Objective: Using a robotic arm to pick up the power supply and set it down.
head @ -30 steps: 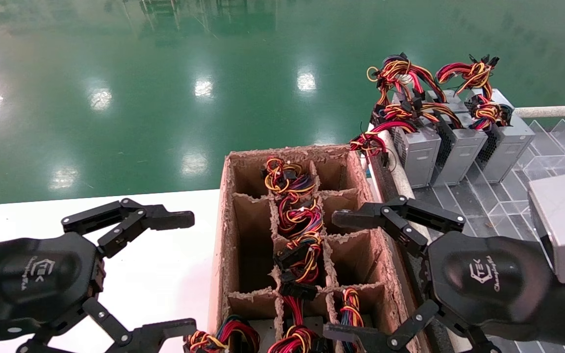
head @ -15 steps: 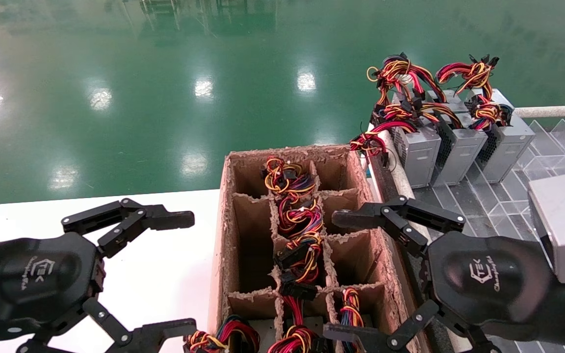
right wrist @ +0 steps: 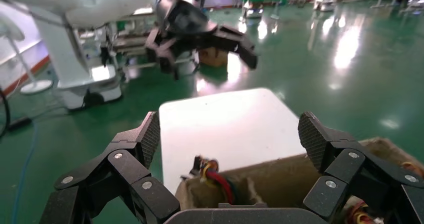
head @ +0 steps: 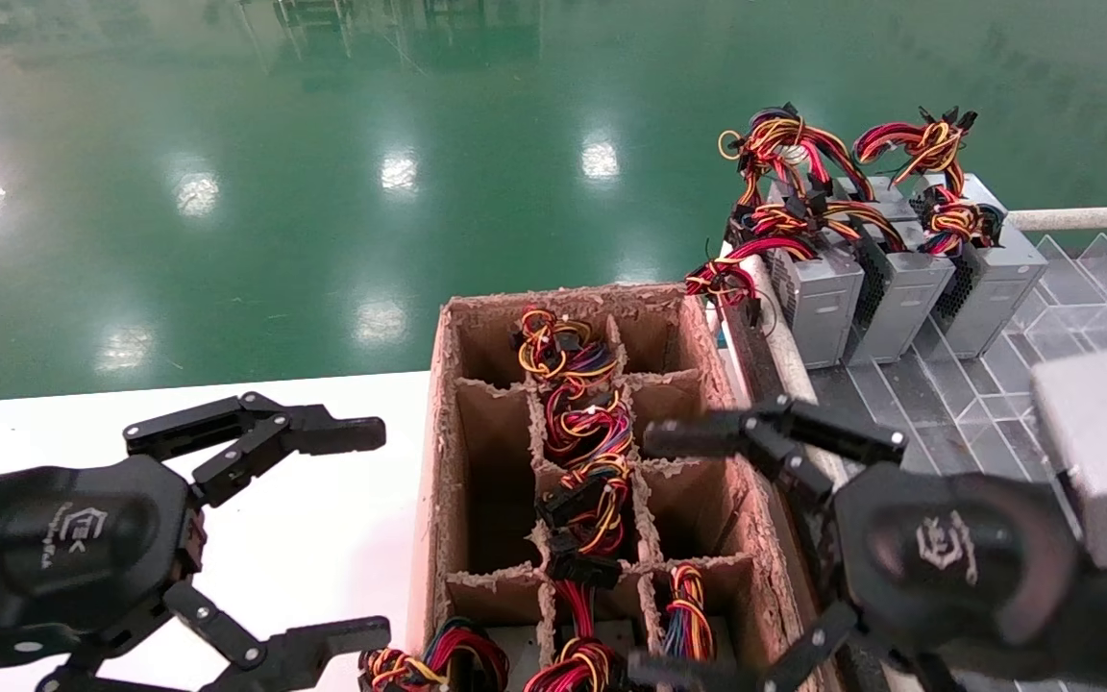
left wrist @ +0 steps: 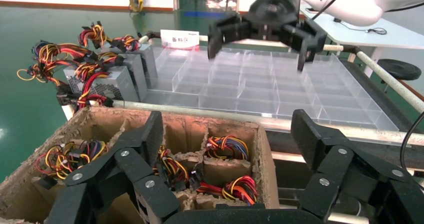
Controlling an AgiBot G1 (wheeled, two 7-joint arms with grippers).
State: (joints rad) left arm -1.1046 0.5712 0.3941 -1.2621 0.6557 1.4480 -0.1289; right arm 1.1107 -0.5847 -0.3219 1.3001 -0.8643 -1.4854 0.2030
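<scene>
Between the two arms stands a divided cardboard carton (head: 433,461). A long loose bunch of red, yellow, blue and black wires (head: 584,452) runs down its middle column. The power supply body under them is hidden in the compartments. My right gripper (head: 659,553) hangs open over the carton's right side, on its silver box-shaped wrist (head: 1101,452). Nothing lies between its fingers in the right wrist view (right wrist: 228,129). My left gripper (head: 366,533) is open over the white table, beside the carton's left wall, and empty in the left wrist view (left wrist: 227,126).
Three grey power supplies with coiled wire bundles (head: 899,288) stand at the far end of a clear compartment tray (head: 1072,317) on the right. A rail (head: 784,346) runs between carton and tray. The white table (head: 323,519) lies to the left, green floor beyond.
My right gripper and its wrist have shifted slightly lower and nearer and now show motion blur. The left gripper has barely moved. Both stay open.
</scene>
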